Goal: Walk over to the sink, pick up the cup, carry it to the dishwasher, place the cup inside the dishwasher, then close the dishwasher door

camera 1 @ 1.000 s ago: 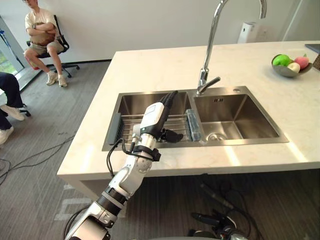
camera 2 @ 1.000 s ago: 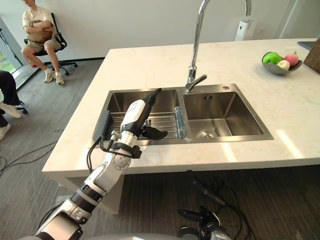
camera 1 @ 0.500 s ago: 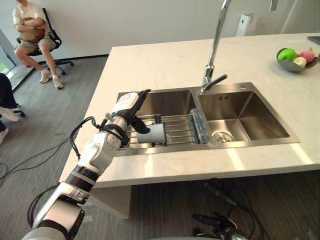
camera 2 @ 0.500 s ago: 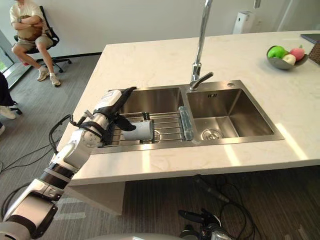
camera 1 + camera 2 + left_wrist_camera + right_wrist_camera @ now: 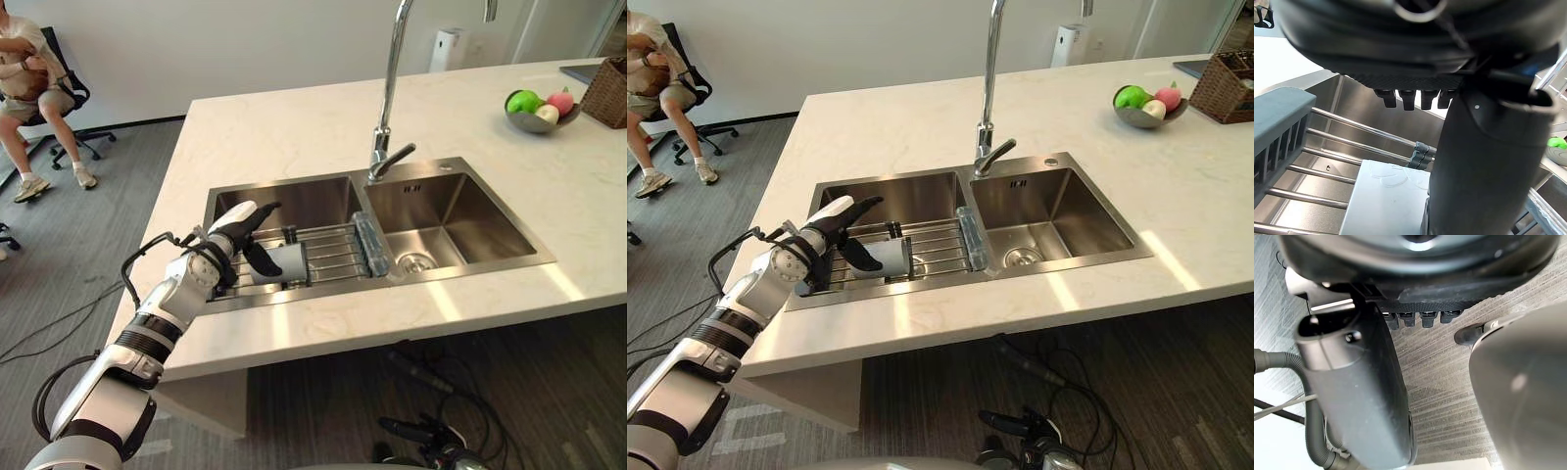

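left hand (image 5: 238, 227), fingers straight and thumb spread wide, has swung from over the rack (image 5: 333, 250) down to the left end of the cup (image 5: 284, 262), which lies on its side on that rack in the sink's (image 5: 470, 220) left basin. i judge the grasp not yet made. my thumb hides the cup's end, so contact is unclear. right hand (image 5: 1352, 396) hangs relaxed above the floor.

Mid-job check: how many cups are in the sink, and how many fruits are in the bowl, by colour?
cup: 1, lying on the rack in the left basin
green fruit: 1, in the bowl
pink fruit: 1, same bowl
pale fruit: 1, same bowl
Total: 4
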